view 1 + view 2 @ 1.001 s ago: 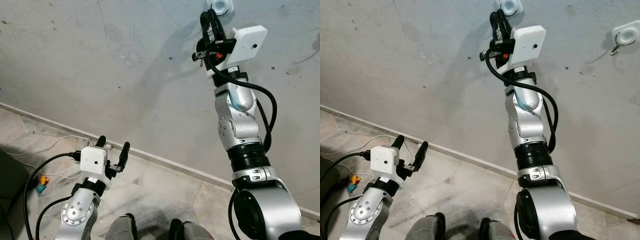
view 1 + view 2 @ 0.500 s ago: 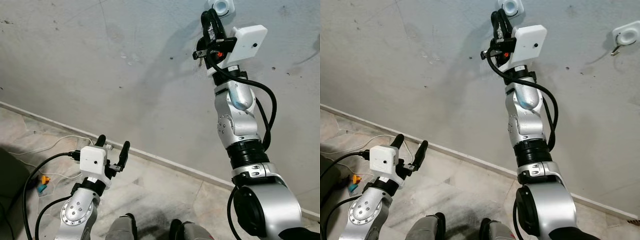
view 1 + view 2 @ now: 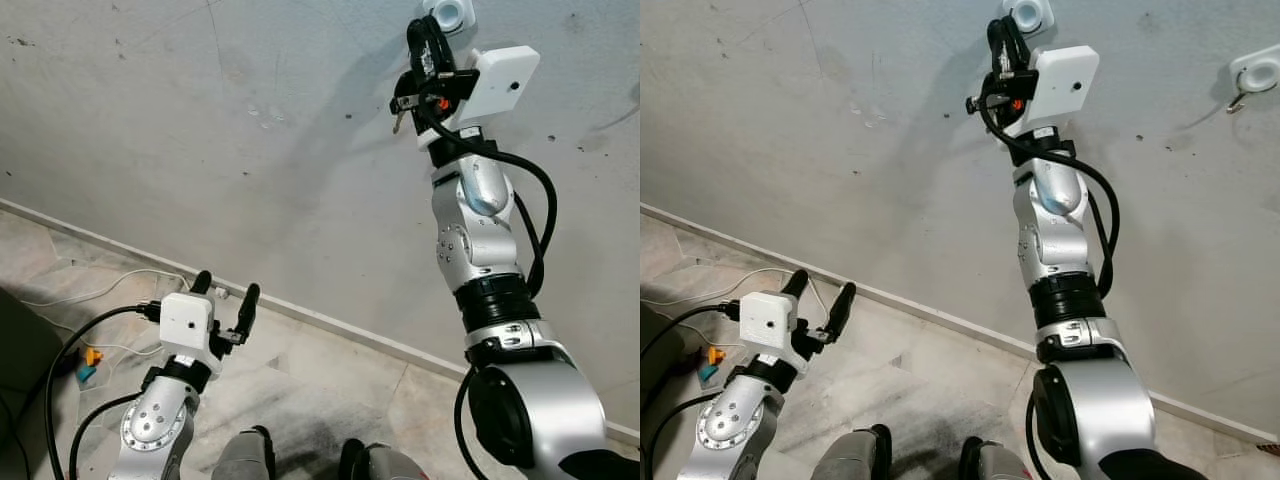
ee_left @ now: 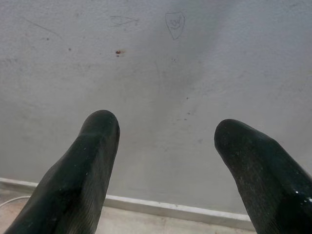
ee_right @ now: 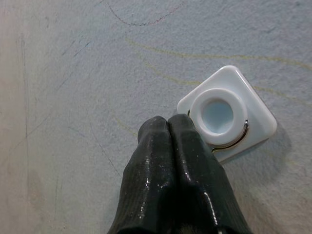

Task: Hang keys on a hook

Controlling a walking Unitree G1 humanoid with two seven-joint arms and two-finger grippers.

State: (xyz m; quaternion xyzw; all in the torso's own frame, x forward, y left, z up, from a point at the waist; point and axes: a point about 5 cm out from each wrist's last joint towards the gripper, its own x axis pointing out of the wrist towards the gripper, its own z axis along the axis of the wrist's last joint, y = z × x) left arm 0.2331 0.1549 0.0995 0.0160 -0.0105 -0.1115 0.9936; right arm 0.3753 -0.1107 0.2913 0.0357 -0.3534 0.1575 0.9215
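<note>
Keys (image 3: 400,112) dangle under right pincer (image 5: 168,127), fingers pressed together just beside wall hook (image 5: 225,113); hanging step underway, next needs ring slipped over hook wire; left pincer (image 4: 165,141) apart, idle.

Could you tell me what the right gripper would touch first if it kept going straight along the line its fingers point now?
Most likely the white wall hook. The right gripper, fingers pressed together, points at the grey wall with its tips right beside the hook's round centre. Depth is unclear, so it could meet bare wall just beside the hook instead.
</note>
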